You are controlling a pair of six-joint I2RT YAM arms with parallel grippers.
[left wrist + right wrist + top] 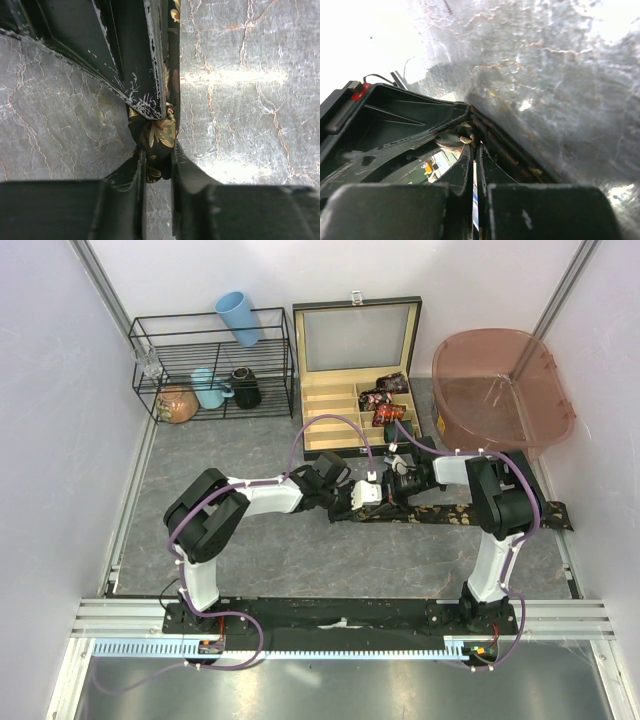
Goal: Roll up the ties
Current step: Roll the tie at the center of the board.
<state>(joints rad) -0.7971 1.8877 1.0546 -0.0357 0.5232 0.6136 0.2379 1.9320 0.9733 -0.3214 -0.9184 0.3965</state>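
Note:
A dark tie (470,512) with tan prints lies flat across the mat, from the middle out to the right. Both grippers meet at its left end. That end is bunched into a small fold (160,132). My left gripper (157,152) (372,492) is shut on the fold, with fabric filling the gap between its fingers. My right gripper (474,146) (392,490) is shut. Its tips (150,105) press into the same fold, and the tie strip (173,75) runs along their outer side. Several rolled ties (385,400) sit in the wooden box.
The open wooden box (330,400) with dividers stands behind the grippers. A pink tub (500,385) is at the back right. At the back left, a black wire rack (210,370) holds cups, and a blue cup (238,318) rests on top. White walls enclose the grey mat (250,550).

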